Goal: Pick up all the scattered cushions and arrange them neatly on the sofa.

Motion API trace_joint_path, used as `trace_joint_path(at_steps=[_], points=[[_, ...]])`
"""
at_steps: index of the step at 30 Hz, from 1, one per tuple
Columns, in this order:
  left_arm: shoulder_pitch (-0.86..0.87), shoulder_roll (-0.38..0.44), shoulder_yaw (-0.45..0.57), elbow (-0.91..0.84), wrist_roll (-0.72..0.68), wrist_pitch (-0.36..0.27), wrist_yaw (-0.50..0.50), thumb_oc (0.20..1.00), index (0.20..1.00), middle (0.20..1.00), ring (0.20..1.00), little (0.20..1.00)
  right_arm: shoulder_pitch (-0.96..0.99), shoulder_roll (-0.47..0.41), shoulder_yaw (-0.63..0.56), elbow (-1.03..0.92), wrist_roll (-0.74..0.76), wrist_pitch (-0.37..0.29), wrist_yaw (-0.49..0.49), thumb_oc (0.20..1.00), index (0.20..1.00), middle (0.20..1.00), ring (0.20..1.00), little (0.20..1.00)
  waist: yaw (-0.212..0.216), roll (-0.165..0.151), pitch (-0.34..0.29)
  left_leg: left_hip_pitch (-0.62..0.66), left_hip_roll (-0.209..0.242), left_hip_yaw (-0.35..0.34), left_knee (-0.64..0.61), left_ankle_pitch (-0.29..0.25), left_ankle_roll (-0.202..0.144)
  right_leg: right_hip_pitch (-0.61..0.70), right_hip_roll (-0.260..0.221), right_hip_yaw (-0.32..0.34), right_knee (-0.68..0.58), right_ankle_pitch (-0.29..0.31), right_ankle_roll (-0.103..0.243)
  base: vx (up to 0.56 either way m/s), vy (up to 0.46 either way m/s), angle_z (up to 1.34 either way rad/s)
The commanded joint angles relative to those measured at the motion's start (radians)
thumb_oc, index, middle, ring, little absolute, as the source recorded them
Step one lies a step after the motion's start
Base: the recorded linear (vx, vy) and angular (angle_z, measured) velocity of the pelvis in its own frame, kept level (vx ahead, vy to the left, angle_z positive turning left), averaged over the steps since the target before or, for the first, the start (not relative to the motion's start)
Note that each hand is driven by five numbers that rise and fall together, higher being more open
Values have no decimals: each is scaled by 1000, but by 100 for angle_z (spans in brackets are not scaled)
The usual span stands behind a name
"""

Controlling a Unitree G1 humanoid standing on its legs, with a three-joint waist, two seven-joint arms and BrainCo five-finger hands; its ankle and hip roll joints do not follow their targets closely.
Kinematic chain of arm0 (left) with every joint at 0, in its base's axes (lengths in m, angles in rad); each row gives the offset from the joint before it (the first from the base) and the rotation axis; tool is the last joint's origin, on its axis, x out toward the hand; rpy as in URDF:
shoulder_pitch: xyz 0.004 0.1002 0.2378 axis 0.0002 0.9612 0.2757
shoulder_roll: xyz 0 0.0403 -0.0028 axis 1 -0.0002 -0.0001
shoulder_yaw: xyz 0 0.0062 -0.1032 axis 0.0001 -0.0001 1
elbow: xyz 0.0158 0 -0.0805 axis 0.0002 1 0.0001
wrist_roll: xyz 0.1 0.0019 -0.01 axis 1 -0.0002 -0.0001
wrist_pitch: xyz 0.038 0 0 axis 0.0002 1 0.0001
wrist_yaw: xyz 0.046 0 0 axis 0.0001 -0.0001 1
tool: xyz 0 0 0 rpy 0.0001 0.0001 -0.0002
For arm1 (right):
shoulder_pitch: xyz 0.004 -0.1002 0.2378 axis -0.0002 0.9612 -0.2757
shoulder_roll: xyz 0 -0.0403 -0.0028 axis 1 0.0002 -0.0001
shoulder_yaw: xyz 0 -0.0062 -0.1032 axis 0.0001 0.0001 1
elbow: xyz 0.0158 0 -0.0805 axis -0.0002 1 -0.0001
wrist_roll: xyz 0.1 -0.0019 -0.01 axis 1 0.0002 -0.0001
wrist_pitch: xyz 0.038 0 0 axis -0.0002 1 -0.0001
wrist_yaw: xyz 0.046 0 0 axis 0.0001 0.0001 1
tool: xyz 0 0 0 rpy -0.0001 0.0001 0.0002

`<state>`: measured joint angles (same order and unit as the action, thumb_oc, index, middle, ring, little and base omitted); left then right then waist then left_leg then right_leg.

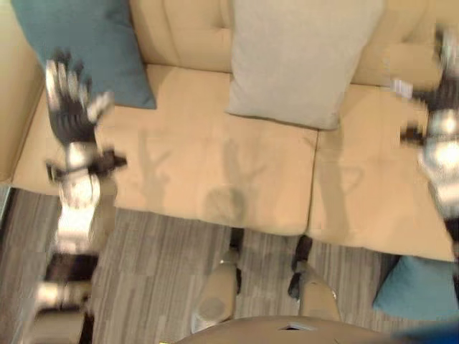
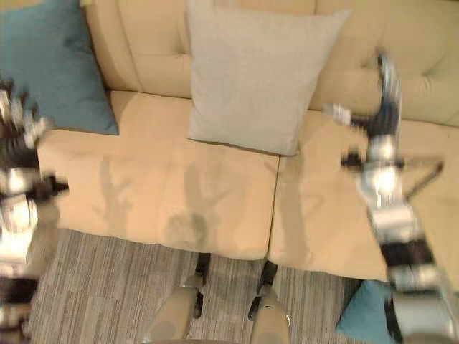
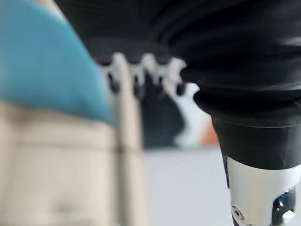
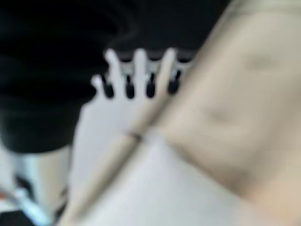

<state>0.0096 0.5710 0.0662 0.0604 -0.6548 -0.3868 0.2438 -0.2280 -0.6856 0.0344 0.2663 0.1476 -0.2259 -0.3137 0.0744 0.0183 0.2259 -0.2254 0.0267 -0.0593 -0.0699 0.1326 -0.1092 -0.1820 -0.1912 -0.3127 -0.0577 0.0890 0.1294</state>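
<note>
A teal cushion (image 1: 419, 287) lies on the striped floor (image 1: 158, 272) at the sofa's right front corner. Above the beige sofa (image 1: 215, 172) seat, the left robot hand (image 1: 68, 97) and the right robot hand (image 2: 384, 93) hover with fingers straight, holding nothing. Farther back, a second teal cushion (image 1: 86, 43) and a grey cushion (image 1: 301, 57) lean against the backrest.

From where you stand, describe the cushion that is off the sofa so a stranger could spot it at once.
Start at the beige sofa and drop to the striped floor below its front edge, on the robot's right. The teal cushion lies there. The grey cushion and the other teal cushion lean against the backrest.
</note>
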Motion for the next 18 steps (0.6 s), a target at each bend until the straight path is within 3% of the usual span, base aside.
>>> trace_joint_path(at_steps=[1,3,4,5,8,11,14,15,18], points=[[-30,-65,-20,78,70,-9,-147,1000,1000,1000,1000,1000,20,11,-31,3,24,-106,108,1000,1000,1000,1000,1000,-6,9,-35,35,44,5,-15,-19,-34,8,-8,-14,-23,33,48,33,-14,-12],[12,-82,-18,110,97,-7,-164,1000,1000,1000,1000,1000,76,27,-43,30,5,-111,120,1000,1000,1000,1000,1000,-9,9,-42,50,43,3,-15,-21,-35,26,-9,-17,-23,28,47,17,-29,-5],[87,-144,-51,286,200,24,-179,1000,1000,1000,1000,1000,189,74,-30,124,-85,-95,137,1000,1000,1000,1000,1000,-8,8,-60,90,48,-6,-12,-25,-36,78,-2,-34,-19,7,43,5,-47,2],[87,-144,-51,286,200,24,-179,1000,1000,1000,1000,1000,189,74,-30,124,-85,-95,137,1000,1000,1000,1000,1000,-9,8,-61,89,48,-6,-12,-25,-36,78,-3,-34,-19,7,43,10,-89,11],[124,-233,-71,625,315,71,-164,1000,1000,1000,1000,1000,271,154,34,281,-150,-74,163,1000,1000,1000,1000,1000,-1,5,-81,149,67,-22,2,-36,-35,140,11,-49,30,-46,30,21,-71,5],[126,-275,-73,831,372,98,-159,1000,1000,1000,1000,1000,302,186,63,364,-179,-64,170,1000,1000,1000,1000,1000,0,-4,-93,172,80,-45,19,-37,-35,177,30,-56,62,-87,12,6,-89,16],[125,-292,-69,893,373,111,-165,1000,1000,1000,1000,1000,314,207,59,416,-153,-58,179,1000,1000,1000,1000,1000,4,-6,-96,168,87,-62,35,-19,-45,201,44,-68,60,-99,2,-76,-107,33],[103,-311,-61,1018,382,127,-171,1000,1000,1000,1000,1000,331,235,61,495,-128,-52,181,1000,1000,1000,1000,1000,-2,-14,-90,138,104,-60,51,39,-76,228,71,-110,37,-107,-14,-135,-112,64],[91,-326,-43,1063,364,127,-174,1000,1000,1000,1000,1000,315,254,83,581,-124,-36,183,1000,1000,1000,1000,1000,-4,-36,-93,114,92,-44,108,32,-74,228,72,-120,7,-89,-16,-167,-100,92]])
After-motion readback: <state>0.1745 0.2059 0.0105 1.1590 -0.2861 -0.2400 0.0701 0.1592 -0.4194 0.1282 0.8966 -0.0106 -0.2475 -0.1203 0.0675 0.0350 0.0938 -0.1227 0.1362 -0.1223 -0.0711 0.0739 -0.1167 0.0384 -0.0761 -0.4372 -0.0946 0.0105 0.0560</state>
